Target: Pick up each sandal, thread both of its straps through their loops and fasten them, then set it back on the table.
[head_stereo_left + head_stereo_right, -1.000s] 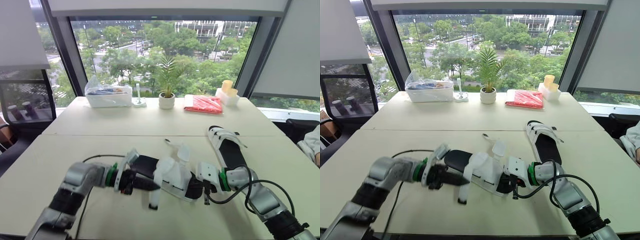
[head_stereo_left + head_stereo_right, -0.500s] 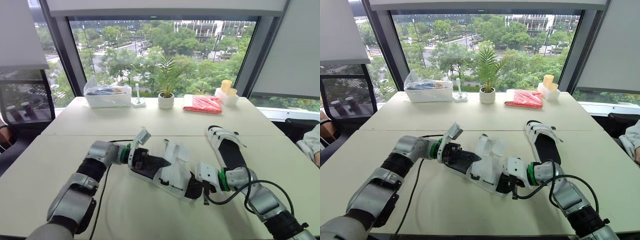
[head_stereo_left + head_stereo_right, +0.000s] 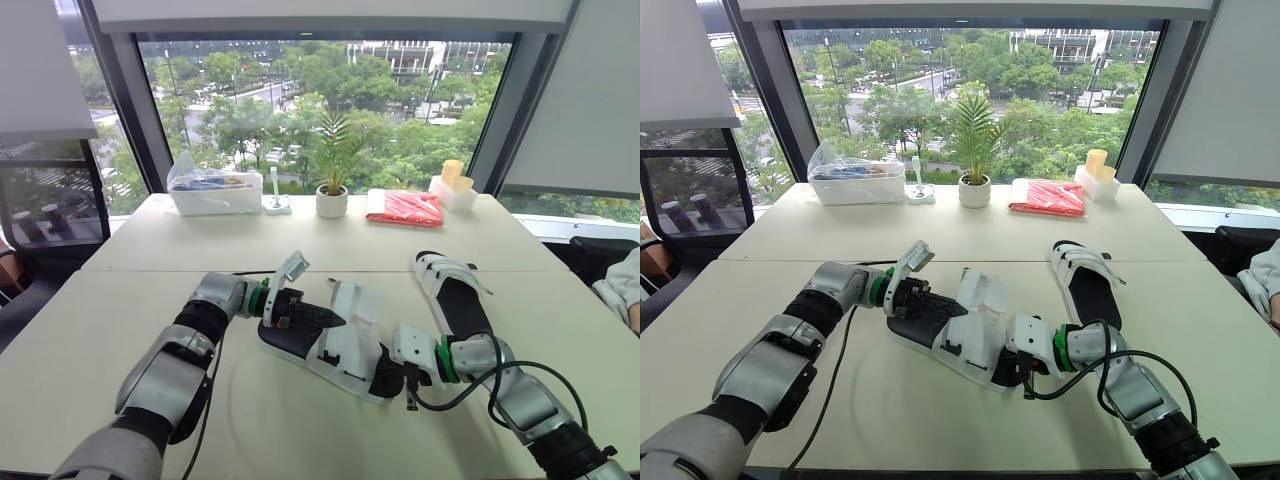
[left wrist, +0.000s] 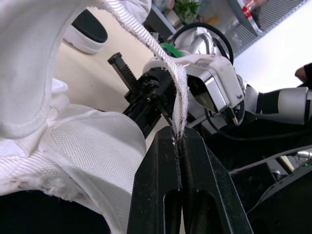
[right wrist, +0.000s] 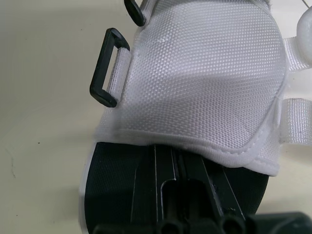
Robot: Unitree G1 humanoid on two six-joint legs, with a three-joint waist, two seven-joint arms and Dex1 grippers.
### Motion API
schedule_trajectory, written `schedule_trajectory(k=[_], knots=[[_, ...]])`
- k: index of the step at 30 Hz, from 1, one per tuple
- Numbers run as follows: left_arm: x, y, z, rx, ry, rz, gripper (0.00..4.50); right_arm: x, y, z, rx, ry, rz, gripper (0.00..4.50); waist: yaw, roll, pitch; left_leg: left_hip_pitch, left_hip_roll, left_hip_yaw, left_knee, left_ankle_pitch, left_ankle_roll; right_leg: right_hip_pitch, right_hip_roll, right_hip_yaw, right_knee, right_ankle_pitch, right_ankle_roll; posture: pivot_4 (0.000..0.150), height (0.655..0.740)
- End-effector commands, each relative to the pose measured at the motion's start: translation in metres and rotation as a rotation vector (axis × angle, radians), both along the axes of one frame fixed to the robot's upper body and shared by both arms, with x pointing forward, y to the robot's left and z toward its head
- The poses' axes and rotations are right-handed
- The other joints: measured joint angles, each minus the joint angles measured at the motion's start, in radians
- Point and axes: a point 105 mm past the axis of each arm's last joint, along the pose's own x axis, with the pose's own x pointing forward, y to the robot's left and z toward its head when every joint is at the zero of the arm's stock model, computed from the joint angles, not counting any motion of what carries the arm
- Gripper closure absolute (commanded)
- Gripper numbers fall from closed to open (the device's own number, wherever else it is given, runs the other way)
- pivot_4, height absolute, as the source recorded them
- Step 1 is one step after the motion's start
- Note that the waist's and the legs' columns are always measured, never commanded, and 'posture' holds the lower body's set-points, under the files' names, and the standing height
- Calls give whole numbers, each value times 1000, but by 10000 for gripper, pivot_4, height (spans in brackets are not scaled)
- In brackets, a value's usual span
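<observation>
Left claw (image 4: 178,138) is seen shut tight on the free end of a white strap (image 4: 181,97), the webbing being pinched right at the tips. Right claw (image 3: 392,372) is closed on the lower-right end of the sandal (image 3: 345,340), which is held there by its black sole, low over the worktop (image 3: 120,320) at the lower centre of the frame. Whether the sole is resting on the surface or is raised a little cannot be made out.

The sandal's long axis is laid from upper left to lower right, with one claw at each end: the left at the upper-left end with the strap, the right at the lower-right end as the anchor. The black loops (image 5: 100,63) are sewn to the edge of the white upper, and nothing is threaded through them yet. They are judged to lie on the side of the upper facing the bottom of the frame, while the strap is held on the far, upper-left side. The strap is therefore expected to be carried across the upper, square to the long axis, and its tip fed into a loop by the left claw, the nearer one.

A second sandal (image 3: 458,300) is lying flat to the right of centre, well apart and untouched.
</observation>
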Motion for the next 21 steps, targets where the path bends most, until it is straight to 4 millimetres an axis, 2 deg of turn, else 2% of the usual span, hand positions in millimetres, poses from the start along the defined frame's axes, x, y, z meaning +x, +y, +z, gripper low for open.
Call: schedule_trajectory(k=[1, 11, 21], knots=[[3, -4, 12, -15, -49, -14, 44756, -10, 1, -27, -71, 78, 13, 45000, 0, 0, 0, 0, 0, 0, 0, 0, 0, 0, 0, 0, 0, 0, 0, 1500, 7400], [1, 0, 3, 40, -48, -28, 44756, -10, 1, -29, -77, 77, 14, 45000, -1, 0, 0, 0, 0, 0, 0, 0, 0, 0, 0, 0, 0, 0, 0, 1500, 7400], [4, 1, 11, 53, -63, -26, 44756, -10, 2, -29, -80, 73, 14, 45000, -2, 0, 0, 0, 0, 0, 0, 0, 0, 0, 1, 0, 0, 0, 0, 1500, 7400]])
